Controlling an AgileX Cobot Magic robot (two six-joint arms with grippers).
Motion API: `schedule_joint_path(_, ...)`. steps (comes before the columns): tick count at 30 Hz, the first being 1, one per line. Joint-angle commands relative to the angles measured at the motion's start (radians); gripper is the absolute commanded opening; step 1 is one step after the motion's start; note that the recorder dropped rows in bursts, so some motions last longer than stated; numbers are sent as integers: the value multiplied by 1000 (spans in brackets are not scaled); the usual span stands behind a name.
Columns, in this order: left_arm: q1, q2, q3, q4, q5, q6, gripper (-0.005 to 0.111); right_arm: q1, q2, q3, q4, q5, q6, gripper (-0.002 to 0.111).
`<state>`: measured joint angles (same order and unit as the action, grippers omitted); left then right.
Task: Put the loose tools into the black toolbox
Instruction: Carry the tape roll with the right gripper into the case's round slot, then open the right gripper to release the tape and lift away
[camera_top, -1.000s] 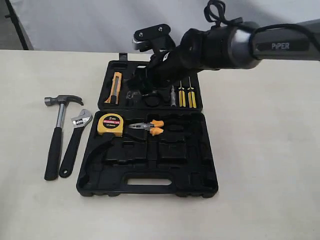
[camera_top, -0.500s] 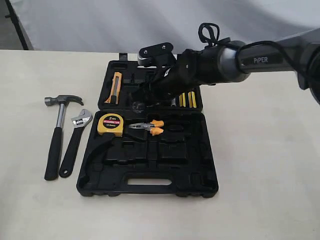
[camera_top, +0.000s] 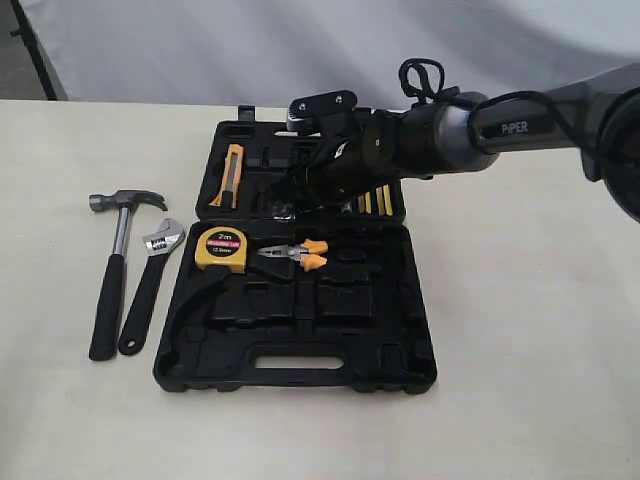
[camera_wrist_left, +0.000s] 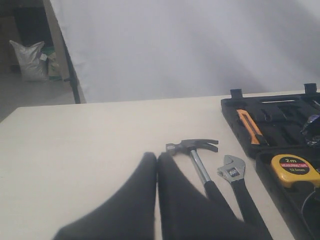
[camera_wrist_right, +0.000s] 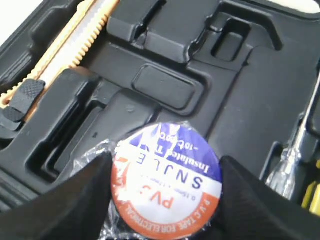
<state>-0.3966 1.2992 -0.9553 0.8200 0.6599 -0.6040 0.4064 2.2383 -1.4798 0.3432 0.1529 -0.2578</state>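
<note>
My right gripper (camera_wrist_right: 165, 192) is shut on the tape roll (camera_wrist_right: 165, 172), a black roll in clear wrap with a white, purple and orange label. In the exterior view the right gripper (camera_top: 288, 206) hangs low over the far half of the open black toolbox (camera_top: 200, 372). The moulded recesses of the toolbox (camera_wrist_right: 235, 95) lie just beneath the roll. The claw hammer (camera_top: 111, 272) and the adjustable wrench (camera_top: 149, 282) lie side by side on the table left of the box. My left gripper (camera_wrist_left: 157, 161) is shut and empty, just short of the hammer (camera_wrist_left: 193, 147) and wrench (camera_wrist_left: 232, 170).
A yellow tape measure (camera_top: 221, 249) and orange-handled pliers (camera_top: 297, 254) sit in the box's near half. An orange utility knife (camera_top: 232, 174) and yellow screwdrivers (camera_top: 378, 199) rest in the far half. A white backdrop stands behind the table.
The right arm has come down and drawn back a little, bringing the tape roll lower over the toolbox's far half. Hammer and wrench have not moved.
</note>
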Motion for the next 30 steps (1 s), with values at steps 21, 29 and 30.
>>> schedule_joint_path(21,3,-8,9,-14,-17,-10,1,-9,-159,2,11,65,8,92)
schedule_joint_path(29,3,-8,9,-14,-17,-10,1,-4,-157,2,11,103,1,16)
schedule_joint_path(30,3,-8,9,-14,-17,-10,1,-4,-147,2,11,103,1,3)
